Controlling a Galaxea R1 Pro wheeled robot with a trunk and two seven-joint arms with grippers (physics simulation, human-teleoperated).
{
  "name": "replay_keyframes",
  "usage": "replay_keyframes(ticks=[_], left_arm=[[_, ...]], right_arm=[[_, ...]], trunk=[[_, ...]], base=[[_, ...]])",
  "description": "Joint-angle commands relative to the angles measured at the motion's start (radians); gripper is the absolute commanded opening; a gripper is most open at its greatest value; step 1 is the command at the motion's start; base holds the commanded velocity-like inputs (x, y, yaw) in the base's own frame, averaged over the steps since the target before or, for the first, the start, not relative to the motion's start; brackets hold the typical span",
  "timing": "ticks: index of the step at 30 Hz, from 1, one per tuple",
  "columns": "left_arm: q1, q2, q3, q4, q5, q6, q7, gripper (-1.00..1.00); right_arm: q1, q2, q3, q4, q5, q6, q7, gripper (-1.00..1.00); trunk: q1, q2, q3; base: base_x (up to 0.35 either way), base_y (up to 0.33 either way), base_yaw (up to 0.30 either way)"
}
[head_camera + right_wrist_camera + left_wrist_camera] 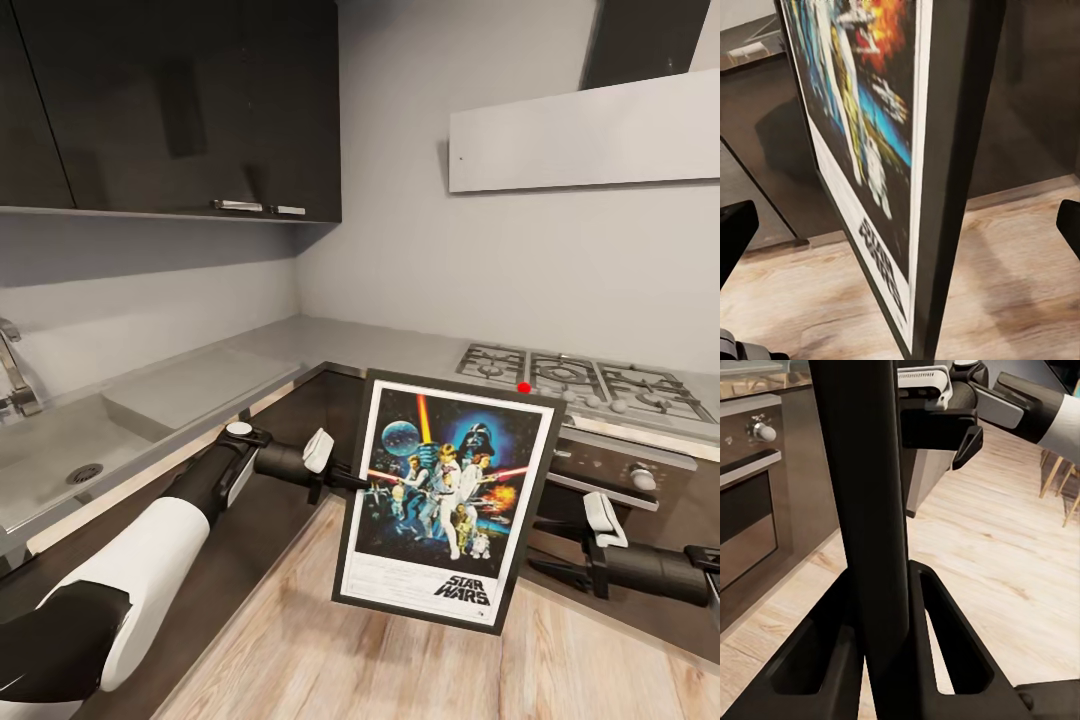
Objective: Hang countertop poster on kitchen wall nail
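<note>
the left gripper (345, 478) is clamping the left edge of the poster (445, 497), holding it upright in the air over the wood floor (300, 640), off the kitchen countertop (330, 345). to the right, the right gripper (545, 570) is sitting just beside the poster's right edge with its jaws spread wide, touching nothing. the pickup looks done; carrying is in hand. next, the poster's top edge needs lifting to the far wall, where no nail is plainly visible.
</note>
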Motion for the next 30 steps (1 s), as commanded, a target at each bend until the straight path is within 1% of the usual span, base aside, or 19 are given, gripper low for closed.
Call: replay_keyframes(ticks=[1,10,17,30], left_arm=[[-0.001,0.0,0.001,-0.001,-0.005,0.009,-0.005,-1.0],[-0.001,0.0,0.001,-0.001,-0.005,0.009,-0.005,-1.0],[-0.001,-0.002,0.0,-0.002,-0.005,0.009,-0.005,-1.0],[-0.001,-0.002,0.0,-0.003,-0.005,0.008,-0.005,-1.0]], right_arm=[[-0.001,0.0,-0.001,0.0,0.001,0.011,0.005,1.0],[-0.001,0.0,-0.001,0.0,0.0,0.01,0.005,1.0],[-0.001,0.012,-0.001,0.0,-0.001,0.009,0.005,1.0],[-0.001,0.014,-0.001,0.0,-0.002,0.009,0.005,1.0]], trunk=[[0.0,-0.001,-0.001],[0.0,-0.001,-0.001],[0.0,-0.001,-0.001],[0.0,-0.001,-0.001]], base=[[0.0,0.0,0.0],[0.0,0.0,0.0],[0.0,0.0,0.0],[0.0,0.0,0.0]])
